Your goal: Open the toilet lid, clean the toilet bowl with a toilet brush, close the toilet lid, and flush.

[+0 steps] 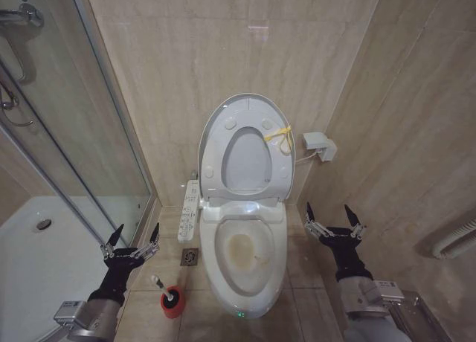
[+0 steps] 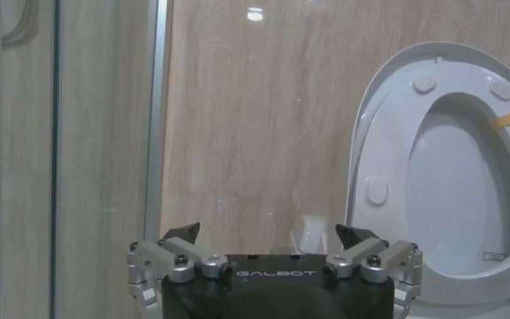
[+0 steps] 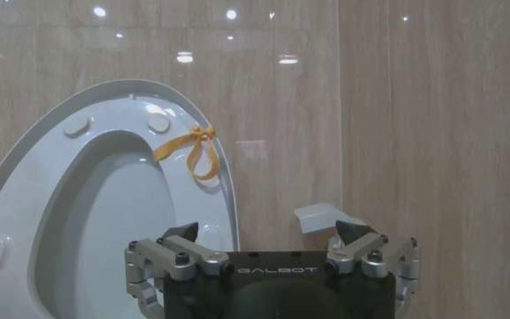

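White toilet lid [image 1: 245, 111] stands raised at centre frame, leaning on the beige tiled wall [image 1: 186, 52], with the ring seat [image 1: 216, 152] up against it and a yellow tie [image 1: 279, 136] at its right edge. Below it the toilet bowl [image 1: 245, 297] sits open, brownish staining inside, button panel [image 1: 189, 212] along its left side. Toilet brush [image 1: 161, 285] stands in its red cup holder [image 1: 172, 303] on the floor at lower left of the bowl, handle tilted up-left. Left gripper [image 1: 134, 240] hovers at lower left, fingers spread, empty, just above and left of the brush, not touching it. Right gripper [image 1: 334, 219] is at lower right beside the bowl, fingers spread, empty, apart from lid and bowl. Glass shower door [image 1: 67, 134] and shower tray [image 1: 44, 260] fill the left side. Small white box [image 1: 318, 144] on the wall right of the lid.
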Available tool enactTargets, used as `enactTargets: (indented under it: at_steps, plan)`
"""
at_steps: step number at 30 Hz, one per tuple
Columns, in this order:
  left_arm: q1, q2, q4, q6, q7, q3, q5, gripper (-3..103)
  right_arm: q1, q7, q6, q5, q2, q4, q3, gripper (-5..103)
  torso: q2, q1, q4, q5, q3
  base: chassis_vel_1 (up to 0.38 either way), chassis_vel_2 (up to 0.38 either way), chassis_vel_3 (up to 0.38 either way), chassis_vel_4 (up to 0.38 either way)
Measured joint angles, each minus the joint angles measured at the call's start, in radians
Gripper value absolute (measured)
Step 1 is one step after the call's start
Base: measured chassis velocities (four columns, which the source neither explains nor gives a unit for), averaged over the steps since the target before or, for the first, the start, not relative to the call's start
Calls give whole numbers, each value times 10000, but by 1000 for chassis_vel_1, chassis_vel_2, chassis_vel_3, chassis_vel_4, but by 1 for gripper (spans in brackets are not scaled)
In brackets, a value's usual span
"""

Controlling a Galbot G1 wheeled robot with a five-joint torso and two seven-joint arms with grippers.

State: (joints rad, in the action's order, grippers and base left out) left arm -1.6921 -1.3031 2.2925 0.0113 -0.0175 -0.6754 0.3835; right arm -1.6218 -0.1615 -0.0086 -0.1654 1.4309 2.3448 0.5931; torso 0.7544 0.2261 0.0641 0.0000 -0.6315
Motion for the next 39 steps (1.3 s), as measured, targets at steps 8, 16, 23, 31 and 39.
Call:
enactTargets:
  at_steps: [8,16,23,31,39]
  plan:
    - [-318,-35,257,-188,-9,-16,-242,100,0,0,0,1,0,0,0,100,0,0,-1,0,0,0,0,0,0]
    - [-467,-128,398,-263,-95,64,-345,100,0,0,0,0,0,0,0,100,0,0,0,-1,0,0,0,0,0]
    - [-491,-143,389,-372,-96,63,-544,100,0,0,0,0,0,0,0,100,0,0,0,-1,0,0,0,0,0]
    - [-490,-144,368,-380,-93,57,-553,100,0,0,0,0,-1,0,0,100,0,0,0,-1,0,0,0,0,0]
    - [-488,-141,362,-380,-88,57,-550,100,0,0,0,0,0,0,0,100,0,0,0,-1,0,0,0,0,0]
